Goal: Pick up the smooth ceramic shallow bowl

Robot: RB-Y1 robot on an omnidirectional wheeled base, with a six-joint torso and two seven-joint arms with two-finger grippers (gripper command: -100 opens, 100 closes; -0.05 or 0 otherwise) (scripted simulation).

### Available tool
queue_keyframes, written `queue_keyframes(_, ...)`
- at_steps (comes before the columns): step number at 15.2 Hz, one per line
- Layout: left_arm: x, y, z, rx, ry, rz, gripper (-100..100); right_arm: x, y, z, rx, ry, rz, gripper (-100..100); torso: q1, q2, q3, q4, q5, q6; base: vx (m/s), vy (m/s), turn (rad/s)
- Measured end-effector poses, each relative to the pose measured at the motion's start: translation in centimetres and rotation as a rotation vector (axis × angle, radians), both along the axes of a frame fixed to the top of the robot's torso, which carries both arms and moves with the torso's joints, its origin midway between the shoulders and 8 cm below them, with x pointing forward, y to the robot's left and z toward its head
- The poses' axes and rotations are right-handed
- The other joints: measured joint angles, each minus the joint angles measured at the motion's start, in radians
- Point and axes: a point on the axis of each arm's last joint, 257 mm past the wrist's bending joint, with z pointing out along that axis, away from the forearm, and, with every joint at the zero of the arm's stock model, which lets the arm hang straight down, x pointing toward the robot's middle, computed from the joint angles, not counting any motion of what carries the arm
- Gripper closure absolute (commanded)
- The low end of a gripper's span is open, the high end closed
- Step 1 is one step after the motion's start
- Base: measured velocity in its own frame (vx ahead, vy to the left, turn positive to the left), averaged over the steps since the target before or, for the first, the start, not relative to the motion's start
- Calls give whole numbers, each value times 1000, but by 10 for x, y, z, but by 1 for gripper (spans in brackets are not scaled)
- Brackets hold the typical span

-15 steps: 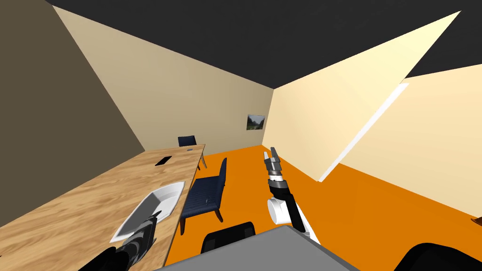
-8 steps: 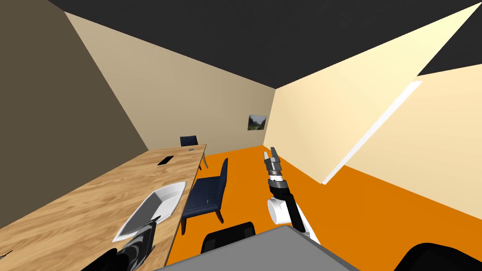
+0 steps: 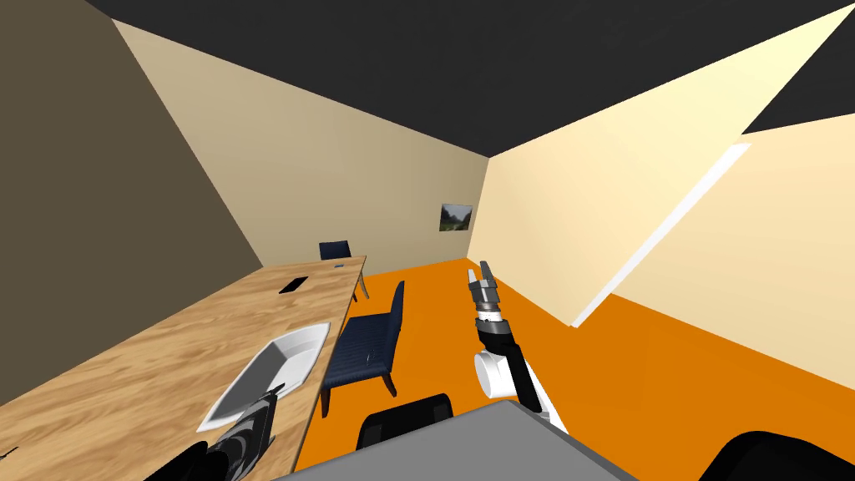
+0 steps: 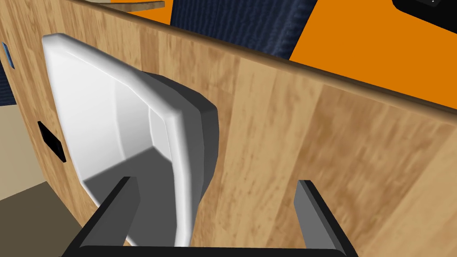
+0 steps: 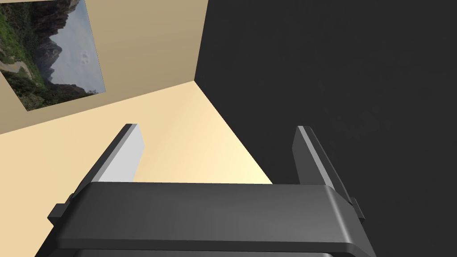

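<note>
Noting: over the last second your head camera has shifted a little and then settled. In the last half second nothing on the table has moved. Your left gripper [image 3: 271, 391] sits at the near end of the white shallow bowl [image 3: 275, 367], just as it did half a second ago.

Replying: your left wrist view gives the detail. The fingers [image 4: 122, 201] stand apart, astride the bowl's rim, one over the inside and the other over bare wood outside. You cannot tell from here whether either one touches. Judged from this, your approach is complete. Closing on the rim and lifting are not yet done.

Noting: the surface is a long wooden table [image 3: 142, 367]. The bowl lies flat on it, near the edge that faces the chairs. Farther along you have a flat black object [image 3: 291, 285], well apart from the bowl, and a small blue item [image 3: 338, 265] at the far end. A smooth rim between thin blades may slip, so a square, firm pinch looks advisable.

Replying: as for the room, the floor [image 3: 668, 376] is orange. A dark blue chair [image 3: 367, 338] stands just beside the table and a second chair [image 3: 334, 249] stands at its far end. A framed landscape [image 3: 455, 217] hangs on the far wall. Your right gripper [image 3: 480, 271] is raised over the floor, well apart from the table, with its fingers apart and holding nothing.
</note>
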Motion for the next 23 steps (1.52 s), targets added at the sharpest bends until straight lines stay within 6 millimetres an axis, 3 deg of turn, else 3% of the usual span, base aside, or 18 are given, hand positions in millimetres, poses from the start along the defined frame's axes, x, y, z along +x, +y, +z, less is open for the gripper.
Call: queue_keyframes(23, 3, -5, -6, -11, 19, -19, -100, 0, 0, 0, 0, 0, 0, 0, 1, -1, 0, 0, 0, 0, 8, 3, 18)
